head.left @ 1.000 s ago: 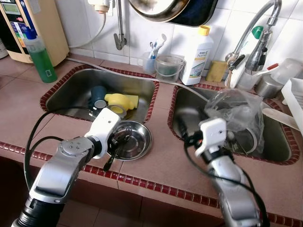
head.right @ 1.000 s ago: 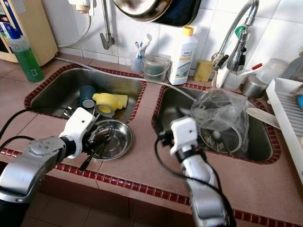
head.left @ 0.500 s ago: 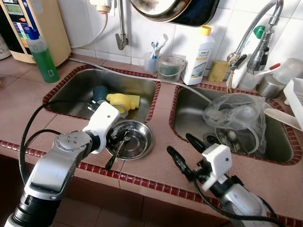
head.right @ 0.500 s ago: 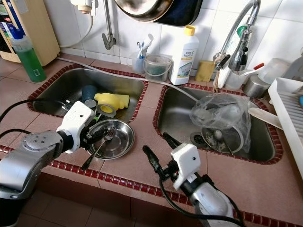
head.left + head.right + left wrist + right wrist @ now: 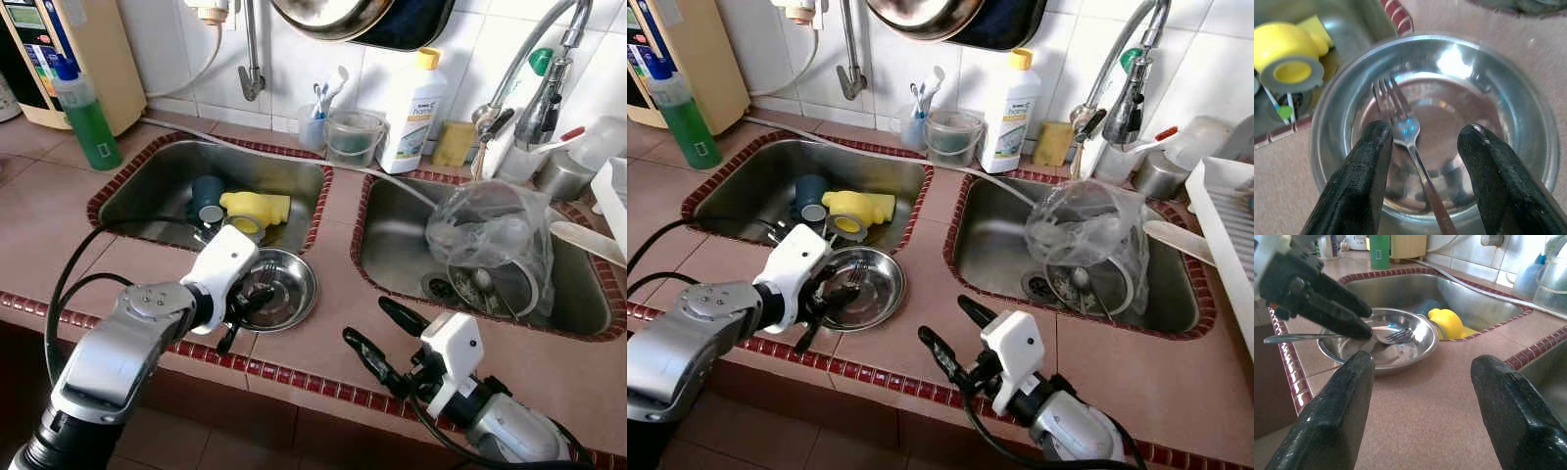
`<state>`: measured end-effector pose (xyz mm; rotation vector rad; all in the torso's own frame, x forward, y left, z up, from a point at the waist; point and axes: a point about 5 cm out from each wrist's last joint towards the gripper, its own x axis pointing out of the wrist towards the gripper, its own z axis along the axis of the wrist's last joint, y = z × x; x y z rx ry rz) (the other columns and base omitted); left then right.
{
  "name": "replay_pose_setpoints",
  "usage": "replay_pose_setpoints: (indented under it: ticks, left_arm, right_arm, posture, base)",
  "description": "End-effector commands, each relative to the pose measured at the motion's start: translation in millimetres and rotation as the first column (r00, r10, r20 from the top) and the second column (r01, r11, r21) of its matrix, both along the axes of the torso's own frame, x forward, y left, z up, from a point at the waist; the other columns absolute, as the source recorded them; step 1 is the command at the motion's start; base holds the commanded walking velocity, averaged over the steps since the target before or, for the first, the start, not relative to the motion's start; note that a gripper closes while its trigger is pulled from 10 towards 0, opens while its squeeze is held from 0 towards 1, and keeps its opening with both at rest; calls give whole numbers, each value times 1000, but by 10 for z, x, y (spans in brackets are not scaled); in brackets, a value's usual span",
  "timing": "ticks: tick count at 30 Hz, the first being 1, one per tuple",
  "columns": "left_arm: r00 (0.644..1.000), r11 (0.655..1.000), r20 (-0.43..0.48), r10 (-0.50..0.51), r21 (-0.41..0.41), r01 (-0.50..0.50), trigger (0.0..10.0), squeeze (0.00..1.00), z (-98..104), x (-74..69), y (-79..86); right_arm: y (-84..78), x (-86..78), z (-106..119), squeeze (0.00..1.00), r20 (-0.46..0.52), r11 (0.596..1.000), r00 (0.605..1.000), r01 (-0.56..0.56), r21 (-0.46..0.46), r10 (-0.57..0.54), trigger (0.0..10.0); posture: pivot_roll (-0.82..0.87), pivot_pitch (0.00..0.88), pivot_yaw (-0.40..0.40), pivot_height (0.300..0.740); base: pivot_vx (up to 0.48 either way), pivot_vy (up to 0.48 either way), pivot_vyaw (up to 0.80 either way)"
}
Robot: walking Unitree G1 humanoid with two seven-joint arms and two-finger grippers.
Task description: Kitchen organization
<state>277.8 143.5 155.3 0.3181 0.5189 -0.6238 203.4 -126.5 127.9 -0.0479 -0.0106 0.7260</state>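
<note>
Left wrist view | we see our left gripper [image 5: 1422,152] fingers spread astride the fork [image 5: 1400,129] in the steel bowl [image 5: 1528,137], handle running back between them | right gripper [image 5: 387,338] released, farther from bowl.

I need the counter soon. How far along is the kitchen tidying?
Early. Looks done: a fork lies in the steel bowl on the counter. In hand: the left gripper straddles the fork, open; the right gripper hovers open, holding nothing. Left: the yellow cup and blue cup in the left sink, the bowl under a clear plastic bag in the right sink.
</note>
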Motion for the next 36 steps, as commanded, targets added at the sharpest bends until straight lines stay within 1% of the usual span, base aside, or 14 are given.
replay_pose_setpoints:
  ticks: [1, 6, 8, 10, 14, 17, 20, 23, 25, 26, 28, 30, 32, 36]
  left_arm:
    - [999, 1000, -42, 27, 17, -26, 10000, 0, -75, -6, 8]
    - [994, 998, -82, 67, 22, -66, 10000, 0, -108, -12, 29]
    - [996, 997, -60, 71, 31, -70, 10000, 0, -100, 0, 34]
    - [991, 993, -74, 114, 40, -111, 10000, 0, -105, 23, 50]
    - [990, 992, -77, 120, 51, -116, 10000, 0, -102, 34, 50]
    - [988, 990, -81, 128, 77, -122, 10000, 0, -77, 51, 40]
    - [990, 989, -73, 118, 100, -111, 10000, 0, -68, 60, 38]
    - [994, 990, -48, 95, 105, -90, 10000, 0, -43, 64, 22]
    - [996, 991, -63, 62, 123, -53, 10000, 0, -45, 42, 12]
    - [996, 991, -63, 62, 123, -53, 10000, 0, -45, 42, 12]
    - [995, 991, -91, 36, 131, -24, 10000, 0, -58, 11, 6]
    - [995, 990, -92, 29, 137, -17, 10000, 0, -59, 6, 4]
    - [995, 989, -95, -18, 145, 32, 10000, 0, -55, -32, -19]
    - [995, 987, -95, -30, 153, 45, 10000, 0, -51, -41, -31]
  right_arm:
    - [30, 2, 56, 0, 11, 1000, 1000, -8, 3, 8, 10000]
    - [39, 11, 68, 0, 14, 1000, 1000, -7, 8, 7, 10000]
    - [40, 11, 69, 0, 13, 1000, 1000, -7, 9, 7, 10000]
    - [26, 15, 75, 0, 13, 1000, 1000, -4, 6, 4, 10000]
    - [15, 25, 80, 0, 12, 1000, 1000, 1, 5, -1, 10000]
    - [7, 34, 84, 0, 13, 1000, 1000, 6, 3, -6, 10000]
    - [9, 37, 85, 0, 15, 1000, 1000, 9, 3, -9, 10000]
    - [9, 42, 89, 0, 19, 1000, 1000, 12, 2, -12, 10000]
    - [3, 47, 88, 0, 22, 1000, 1000, 15, 0, -15, 10000]
    - [3, 47, 88, 0, 22, 1000, 1000, 15, 0, -15, 10000]
    - [-8, 53, 88, 0, 25, 1000, 1000, 19, -3, -19, 10000]
    - [-11, 55, 89, 0, 25, 1000, 999, 20, -4, -20, 10000]
    - [-18, 65, 86, 0, 28, 1000, 999, 25, -8, -25, 10000]
    - [-21, 79, 89, 0, 33, 1000, 999, 29, -8, -29, 10000]
  posture:
    - [59, 54, -19, 740]
    - [59, 58, -22, 740]
    - [59, 59, -23, 740]
    - [58, 59, -24, 740]
    - [58, 57, -23, 740]
    - [58, 53, -20, 740]
    - [58, 50, -18, 740]
    - [57, 48, -13, 740]
    - [56, 46, -10, 740]
    - [56, 46, -10, 740]
    - [55, 45, -8, 740]
    - [55, 45, -8, 740]
    - [57, 43, -5, 740]
    - [57, 43, -5, 740]
  base:
    - [0, 0, 0]
    - [0, 0, 0]
    - [0, 0, 0]
    - [0, 0, 0]
    - [0, 0, 0]
    - [0, 0, 0]
    - [0, 0, 0]
    - [0, 0, 0]
    - [0, 0, 0]
    - [0, 0, 0]
    - [0, 0, 0]
    - [0, 0, 0]
    - [0, 0, 0]
    - [0, 0, 0]
